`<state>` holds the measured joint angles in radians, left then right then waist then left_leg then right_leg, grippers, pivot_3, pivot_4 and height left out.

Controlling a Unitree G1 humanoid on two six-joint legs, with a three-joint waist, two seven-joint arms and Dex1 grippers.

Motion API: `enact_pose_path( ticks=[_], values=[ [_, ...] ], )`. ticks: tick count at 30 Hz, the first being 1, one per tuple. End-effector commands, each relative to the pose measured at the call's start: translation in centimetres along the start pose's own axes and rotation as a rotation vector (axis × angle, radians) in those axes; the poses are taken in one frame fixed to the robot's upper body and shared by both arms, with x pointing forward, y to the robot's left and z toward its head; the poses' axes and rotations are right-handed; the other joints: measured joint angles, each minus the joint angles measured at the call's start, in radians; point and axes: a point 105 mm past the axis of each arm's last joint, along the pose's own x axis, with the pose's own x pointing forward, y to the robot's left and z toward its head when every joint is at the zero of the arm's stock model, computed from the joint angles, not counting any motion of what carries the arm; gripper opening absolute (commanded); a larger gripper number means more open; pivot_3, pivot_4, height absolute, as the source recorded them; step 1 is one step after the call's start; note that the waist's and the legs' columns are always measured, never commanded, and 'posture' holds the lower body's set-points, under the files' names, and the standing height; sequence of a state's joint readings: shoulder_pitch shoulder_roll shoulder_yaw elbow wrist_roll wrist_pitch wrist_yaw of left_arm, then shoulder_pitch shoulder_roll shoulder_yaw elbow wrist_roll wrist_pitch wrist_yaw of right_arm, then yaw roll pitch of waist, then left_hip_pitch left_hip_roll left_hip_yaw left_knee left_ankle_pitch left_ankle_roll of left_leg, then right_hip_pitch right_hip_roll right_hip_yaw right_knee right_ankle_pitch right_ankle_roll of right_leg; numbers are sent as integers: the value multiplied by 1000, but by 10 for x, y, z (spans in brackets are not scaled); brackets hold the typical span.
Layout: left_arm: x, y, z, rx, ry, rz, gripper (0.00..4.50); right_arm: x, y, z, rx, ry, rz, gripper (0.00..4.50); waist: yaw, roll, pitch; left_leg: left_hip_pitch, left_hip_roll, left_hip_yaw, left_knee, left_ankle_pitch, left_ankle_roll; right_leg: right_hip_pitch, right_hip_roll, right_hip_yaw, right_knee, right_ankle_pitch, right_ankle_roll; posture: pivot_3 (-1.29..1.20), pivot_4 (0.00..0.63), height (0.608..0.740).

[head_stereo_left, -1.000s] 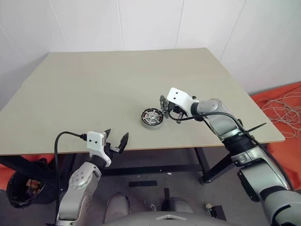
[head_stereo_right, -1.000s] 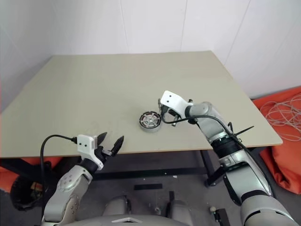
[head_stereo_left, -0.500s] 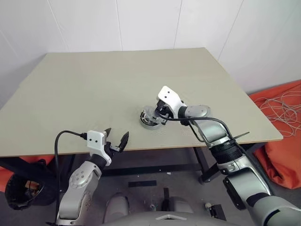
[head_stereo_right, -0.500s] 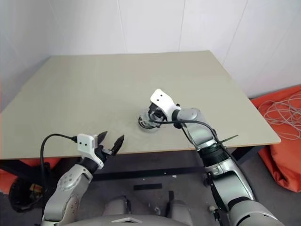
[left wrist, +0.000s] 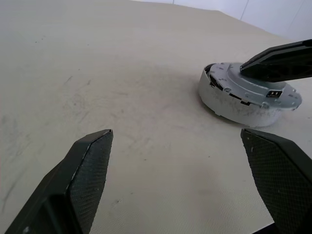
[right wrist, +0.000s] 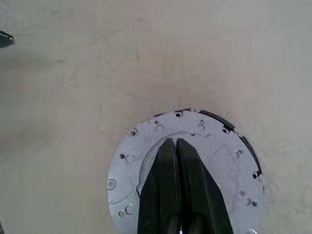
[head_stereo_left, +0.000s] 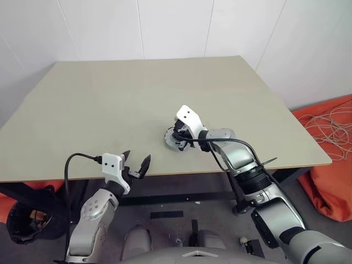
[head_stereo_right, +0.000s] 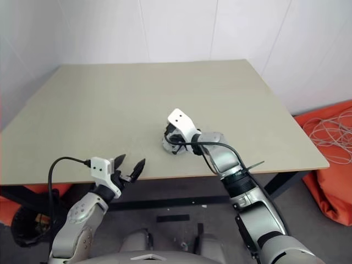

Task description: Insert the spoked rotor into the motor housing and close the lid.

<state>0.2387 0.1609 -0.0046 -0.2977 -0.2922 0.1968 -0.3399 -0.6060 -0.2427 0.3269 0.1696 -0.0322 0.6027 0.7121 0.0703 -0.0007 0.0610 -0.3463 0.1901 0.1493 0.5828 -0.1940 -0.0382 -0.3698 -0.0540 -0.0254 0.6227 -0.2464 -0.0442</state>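
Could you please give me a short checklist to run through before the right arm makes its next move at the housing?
1. Lid on the motor housing: a flat grey plate covers its top: ok.
2. Lid seated flush all round: a dark gap shows at one edge: cannot tell.
3. Right gripper shut, fingers together over the lid's centre: ok.
4. Rotor inside the housing: hidden under the lid: cannot tell.
5. Left gripper open, held apart near the table edge: ok.
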Motion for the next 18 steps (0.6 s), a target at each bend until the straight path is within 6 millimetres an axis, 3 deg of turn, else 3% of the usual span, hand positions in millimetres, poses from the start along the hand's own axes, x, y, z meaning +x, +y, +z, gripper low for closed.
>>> enact_pose_path(
  ticks=[1,2,7,13,18],
  values=[
    [0,1,9,21,-44,-7,4500,5,3,-12,7,43,7,40,0,0,0,1,0,0,0,0,0,1,0,0,0,0,0,0,0,740],
    [0,2,9,22,-44,-8,4500,6,3,-11,4,36,4,40,0,0,0,2,0,0,0,0,0,2,0,0,0,-1,1,0,0,740],
    [0,2,7,22,-42,-8,4500,-11,-8,36,58,-170,38,40,0,0,0,4,0,0,0,0,0,1,0,0,1,-3,6,0,0,740],
    [0,1,6,21,-41,-15,4500,-22,-18,42,22,-197,67,1908,1,0,0,1,0,0,0,0,0,0,0,0,0,0,0,0,0,740],
    [0,2,5,19,-40,-16,4500,-24,-22,31,9,-159,121,3620,1,0,0,0,0,0,0,0,0,-2,0,0,0,0,0,0,0,740]
  ],
)
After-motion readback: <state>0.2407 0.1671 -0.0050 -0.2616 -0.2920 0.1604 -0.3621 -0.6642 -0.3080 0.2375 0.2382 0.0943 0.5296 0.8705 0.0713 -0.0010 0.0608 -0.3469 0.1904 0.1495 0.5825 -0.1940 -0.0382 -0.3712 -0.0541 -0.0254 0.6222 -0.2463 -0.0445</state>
